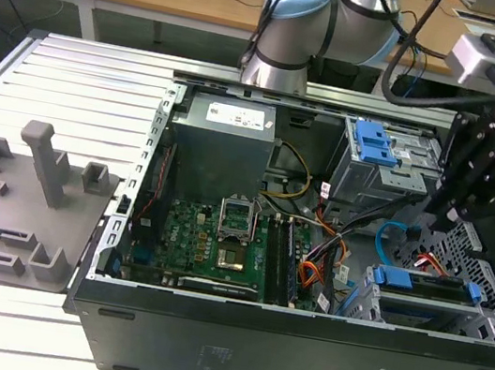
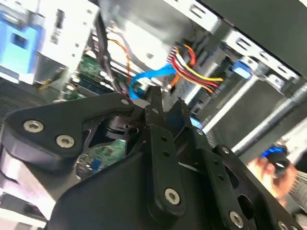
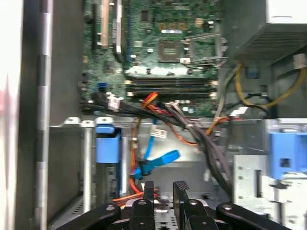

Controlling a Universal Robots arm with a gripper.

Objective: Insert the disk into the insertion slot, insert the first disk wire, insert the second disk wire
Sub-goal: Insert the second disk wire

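In the exterior view the disk (image 1: pixel 427 285), in its blue carrier, sits inside the perforated insertion slot (image 1: pixel 488 282) at the case's right end. My gripper (image 1: pixel 442 218) hangs just above and behind it. The first wrist view shows my gripper (image 3: pixel 163 188) open by a narrow gap with nothing visible between its fingers. It is close to the plug end of the light blue second disk wire (image 3: pixel 158 160), whose loop also shows in other views (image 1: pixel 389 235) (image 2: pixel 148 75). I cannot tell the first disk wire apart from the red and orange leads (image 3: pixel 149 98). The carrier's blue end (image 3: pixel 106 143) lies beside them.
The grey bay with a blue latch (image 1: pixel 373 144) stands to the left of the gripper. A thick black cable bundle (image 3: pixel 201 139) crosses the case floor. The motherboard (image 1: pixel 220 237) and power supply (image 1: pixel 220 147) fill the case's left part. A grey fixture plate (image 1: pixel 16 203) lies outside at the exterior view's left.
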